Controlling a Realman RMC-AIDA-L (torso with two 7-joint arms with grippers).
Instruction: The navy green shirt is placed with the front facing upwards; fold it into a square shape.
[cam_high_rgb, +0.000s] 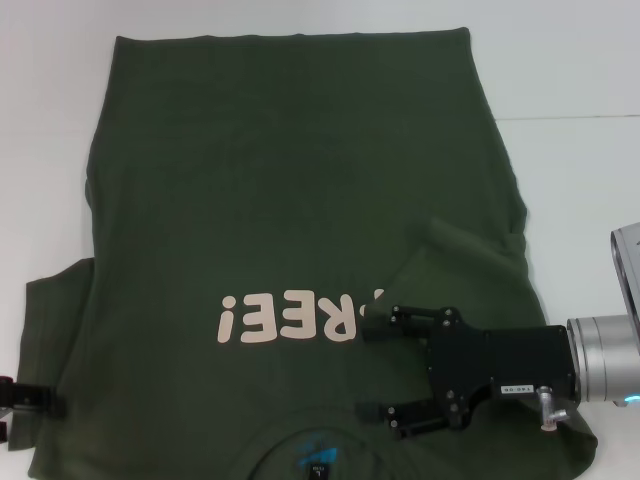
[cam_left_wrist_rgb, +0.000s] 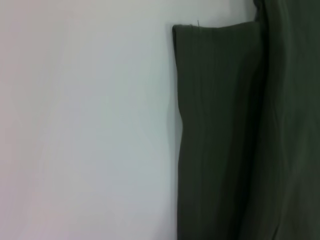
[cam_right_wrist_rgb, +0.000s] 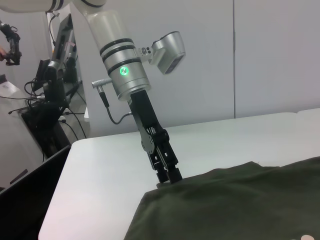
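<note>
The navy green shirt (cam_high_rgb: 280, 190) lies spread on the white table, front up, its pale "FREE!" print (cam_high_rgb: 290, 318) upside down and the collar at the near edge. Its right sleeve (cam_high_rgb: 470, 250) is folded inward over the body. My right gripper (cam_high_rgb: 372, 360) hovers open over the shirt just right of the print, with nothing between its fingers. My left gripper (cam_high_rgb: 30, 398) sits at the outer edge of the left sleeve (cam_high_rgb: 55, 320). In the right wrist view the left gripper (cam_right_wrist_rgb: 168, 176) points down, open at the sleeve's corner. The left wrist view shows the sleeve's hem (cam_left_wrist_rgb: 220, 130) flat on the table.
The white table (cam_high_rgb: 570, 120) shows bare at the left, right and far sides of the shirt. A blue neck label (cam_high_rgb: 318, 465) sits inside the collar. Beyond the table's left side are cables and dark equipment (cam_right_wrist_rgb: 45, 110).
</note>
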